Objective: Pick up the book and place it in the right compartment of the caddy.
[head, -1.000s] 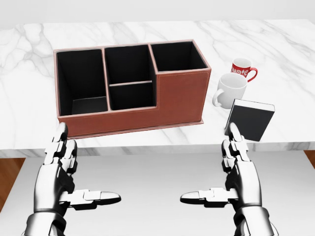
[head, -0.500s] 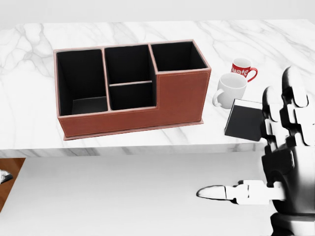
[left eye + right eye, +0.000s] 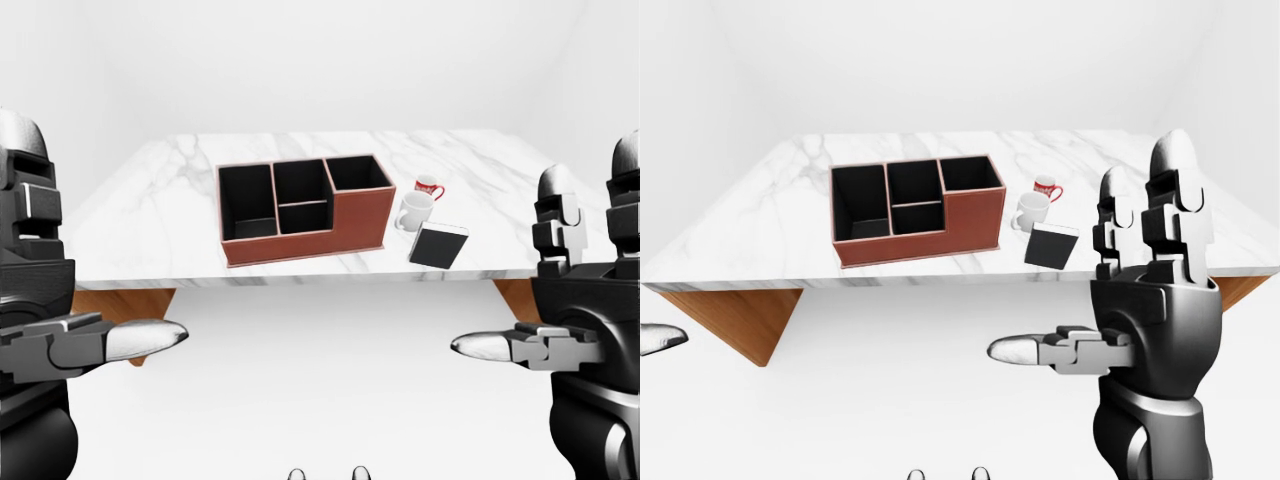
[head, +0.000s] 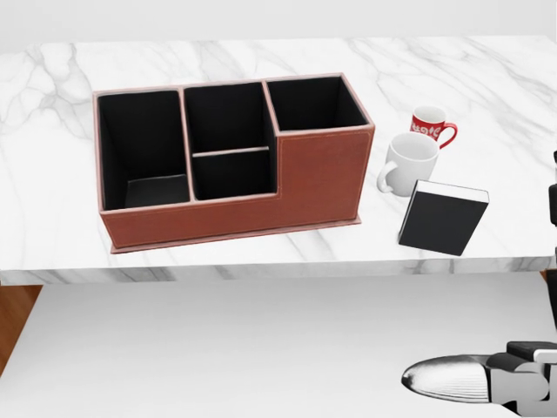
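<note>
Right hand (image 3: 1120, 300) raised at lower right, fingers spread, holding nothing; left hand (image 3: 50, 320) likewise released. Book (image 4: 442, 218) lay up-left of the right hand, near tabletop (image 4: 261, 252) edge. Caddy (image 4: 231, 161) farther left.

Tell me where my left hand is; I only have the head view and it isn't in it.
Observer: Your left hand is raised at the left edge of the left-eye view, fingers open, holding nothing.
Operator: And the right hand? I only see a thumb tip.
Observer: The right hand is up too, open and empty, fingers pointing upward, short of the table edge.
Operator: Does it cover the book?
Observer: No. In the right-eye view the book shows clear to the left of the hand, beside the white mug, right of the caddy.
</note>
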You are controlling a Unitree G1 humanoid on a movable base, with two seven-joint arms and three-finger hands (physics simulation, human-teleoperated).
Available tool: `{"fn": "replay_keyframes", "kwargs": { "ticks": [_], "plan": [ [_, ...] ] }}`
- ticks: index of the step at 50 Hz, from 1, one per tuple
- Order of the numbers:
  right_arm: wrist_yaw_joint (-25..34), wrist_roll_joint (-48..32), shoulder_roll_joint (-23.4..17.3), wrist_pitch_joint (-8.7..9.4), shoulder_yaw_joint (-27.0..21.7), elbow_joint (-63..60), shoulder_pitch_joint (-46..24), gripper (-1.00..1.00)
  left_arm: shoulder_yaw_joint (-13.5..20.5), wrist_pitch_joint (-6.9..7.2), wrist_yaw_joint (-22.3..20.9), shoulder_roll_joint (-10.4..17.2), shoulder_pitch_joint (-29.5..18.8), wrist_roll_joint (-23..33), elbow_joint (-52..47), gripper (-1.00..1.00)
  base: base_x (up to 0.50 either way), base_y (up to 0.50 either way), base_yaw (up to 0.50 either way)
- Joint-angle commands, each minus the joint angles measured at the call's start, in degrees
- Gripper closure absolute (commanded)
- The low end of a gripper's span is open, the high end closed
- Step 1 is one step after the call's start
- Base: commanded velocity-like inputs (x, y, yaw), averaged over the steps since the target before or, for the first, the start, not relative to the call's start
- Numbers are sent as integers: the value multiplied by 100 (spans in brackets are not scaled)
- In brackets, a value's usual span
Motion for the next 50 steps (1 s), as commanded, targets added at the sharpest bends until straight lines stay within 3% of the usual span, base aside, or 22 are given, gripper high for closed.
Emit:
{"fn": "replay_keyframes", "kwargs": {
  "ticks": [1,9,26,46,50],
  "plan": [
    [-267,327,-290,0,-5,-183,14,-100,22,0,0,251,35,-263,-74,-100,28,0,0],
    [-107,206,-132,0,-17,-183,45,-100,38,0,0,318,67,-295,-74,-100,31,0,0],
    [-93,225,-186,0,67,-183,133,-100,86,0,0,355,87,-363,-74,-100,32,0,0],
    [-14,195,-127,0,37,-183,166,-100,89,0,0,297,85,-323,-74,-100,35,0,0],
    [50,143,-59,0,37,-183,164,-100,5,0,0,183,40,-236,-74,-100,35,0,0]
  ]
}}
